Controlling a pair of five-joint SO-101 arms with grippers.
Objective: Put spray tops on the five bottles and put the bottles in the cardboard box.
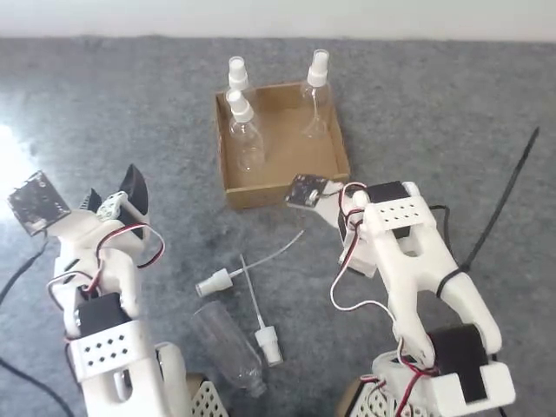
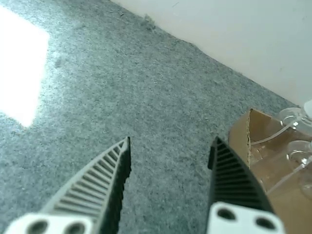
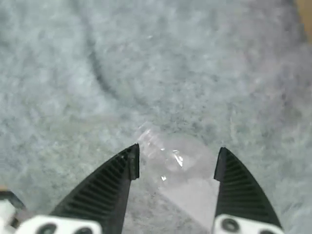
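Right gripper [image 3: 178, 148] partly open, straddling clear bottle [image 3: 170, 165] on carpet [image 1: 434, 104], no grip. Left gripper [image 2: 170, 144] partly open, empty, above carpet near cardboard box [image 1: 261, 195]. Three topped bottles [image 1: 246, 139] upright at box, at least two inside. Uncapped bottle [image 1: 228, 343] lying flat away from box, two loose spray tops [image 1: 217, 280] just beside it.

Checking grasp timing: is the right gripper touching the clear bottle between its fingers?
Cannot tell. The right wrist view shows the clear bottle between the fingers of the open right gripper, but its transparent edges show neither contact nor a gap plainly.
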